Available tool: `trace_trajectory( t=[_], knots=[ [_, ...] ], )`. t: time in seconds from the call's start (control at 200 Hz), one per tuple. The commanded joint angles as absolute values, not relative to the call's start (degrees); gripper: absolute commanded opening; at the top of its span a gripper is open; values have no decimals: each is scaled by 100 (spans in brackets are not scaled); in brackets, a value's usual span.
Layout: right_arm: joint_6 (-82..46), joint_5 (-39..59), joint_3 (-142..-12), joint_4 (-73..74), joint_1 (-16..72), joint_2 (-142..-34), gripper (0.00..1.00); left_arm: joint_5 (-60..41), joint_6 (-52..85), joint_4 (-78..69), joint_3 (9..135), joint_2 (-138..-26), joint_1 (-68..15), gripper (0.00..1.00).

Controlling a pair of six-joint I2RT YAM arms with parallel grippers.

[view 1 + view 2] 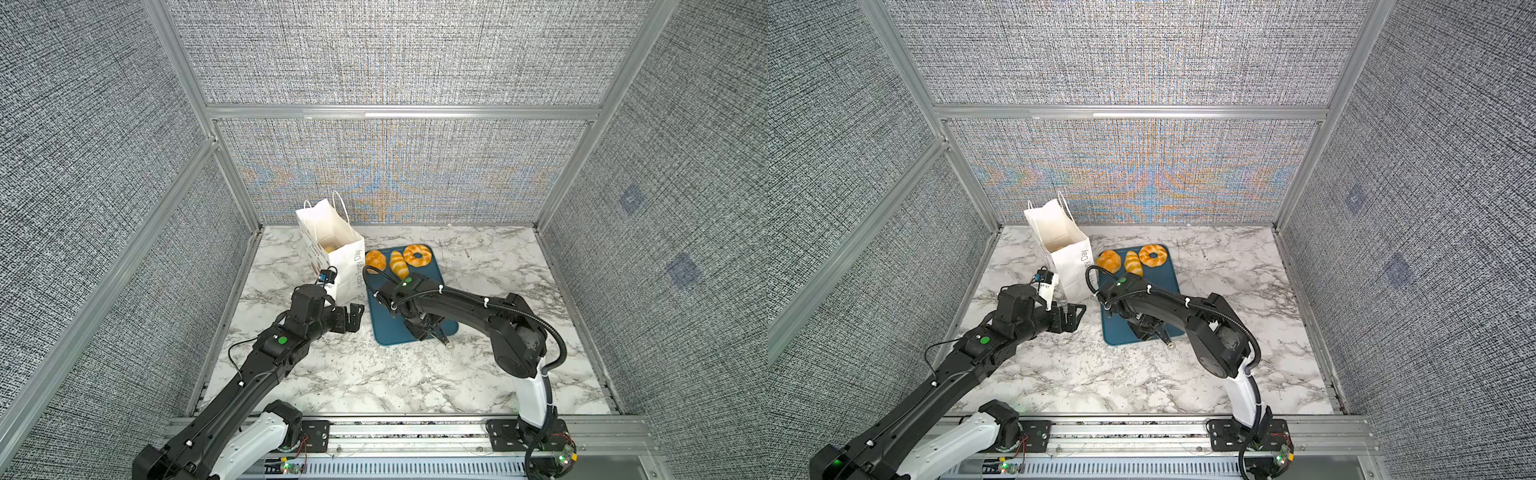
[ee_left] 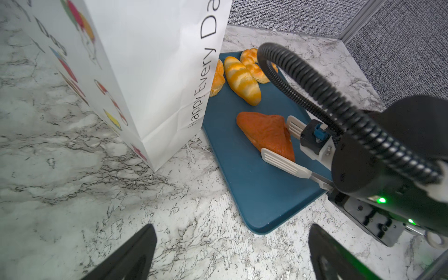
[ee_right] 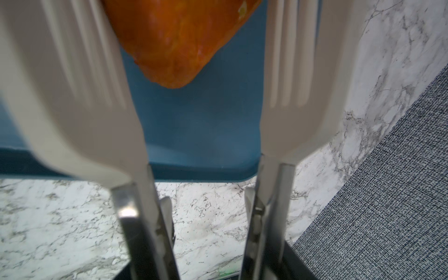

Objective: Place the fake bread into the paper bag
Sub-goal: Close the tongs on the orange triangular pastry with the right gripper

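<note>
The bag [image 1: 347, 266] stands left of the tray [image 2: 242, 194], near the tabletop's [image 1: 415, 382] back edge; three pastries [image 1: 399, 262] at the tray's far end, another pastry [image 2: 266, 135] between the tongs [image 2: 283, 162].

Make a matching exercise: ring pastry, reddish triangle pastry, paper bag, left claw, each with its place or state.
1 golden ring-shaped toy pastry
2 dark reddish-orange triangular toy pastry
3 tall white paper bag
4 left claw

A open, empty
B between the blades of the white slotted tongs
C far corner of the dark-teal tray
D upright on the marble tabletop

Pairs: 1-C, 2-B, 3-D, 4-A
</note>
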State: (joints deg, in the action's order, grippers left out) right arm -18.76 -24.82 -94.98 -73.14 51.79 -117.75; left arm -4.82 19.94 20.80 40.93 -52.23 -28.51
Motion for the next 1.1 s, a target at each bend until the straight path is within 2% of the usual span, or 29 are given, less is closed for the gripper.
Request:
trace_trajectory(
  t=[0.0,0.13,0.365,1.096],
  knots=[
    [-1774,-2371,-9491,-7487,5177,-11747,47,-440,1971,2135,4115,-5216,-2864,99],
    [-1618,-2110,-9305,-7397,5099,-11622,40,-413,1952,2135,4106,-5194,-2865,99],
    [-1396,-1822,-9063,-7149,4967,-11326,34,-514,1761,2189,4147,-5321,-2865,99],
    [-980,-1453,-8842,-6552,4623,-10610,32,-516,1780,1791,4576,-5550,-2865,99]
  ],
)
